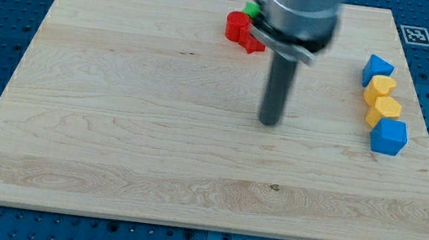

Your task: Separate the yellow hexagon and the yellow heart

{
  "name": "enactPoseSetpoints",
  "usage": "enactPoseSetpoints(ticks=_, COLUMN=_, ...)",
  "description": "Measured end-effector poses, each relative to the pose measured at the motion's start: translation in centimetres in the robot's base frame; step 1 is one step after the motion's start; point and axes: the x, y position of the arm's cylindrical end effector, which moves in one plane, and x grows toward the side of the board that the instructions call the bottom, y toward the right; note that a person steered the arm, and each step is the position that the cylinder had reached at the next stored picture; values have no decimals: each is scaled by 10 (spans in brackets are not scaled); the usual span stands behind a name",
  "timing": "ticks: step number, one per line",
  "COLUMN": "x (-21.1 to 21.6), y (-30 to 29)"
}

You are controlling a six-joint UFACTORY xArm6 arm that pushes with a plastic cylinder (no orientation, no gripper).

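A: Biggest first?
B: Wooden board [156, 129], then my tip [268, 122], resting on bare wood, no jaws to open or close.

A: The yellows?
B: Well to the tip's right: yellow heart [380, 87] touching yellow hexagon [384, 110], between two blue blocks.

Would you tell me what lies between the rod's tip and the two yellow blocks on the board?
Nothing: in the camera view, only bare wood separates my tip from the yellow heart and the yellow hexagon, which touch each other at the view's right.
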Motion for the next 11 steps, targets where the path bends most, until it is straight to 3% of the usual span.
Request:
enactPoseSetpoints(ticks=1, x=53, y=75)
enactPoseSetpoints(ticks=2, x=43, y=161)
enactPoseSetpoints(ticks=3, x=11, y=207)
enactPoseSetpoints(ticks=6, x=2, y=207)
enactPoseSetpoints(ticks=8, x=-57, y=205)
enactPoseSetpoints(ticks=9, x=-82, y=188)
enactPoseSetpoints(ticks=11, x=-88, y=142)
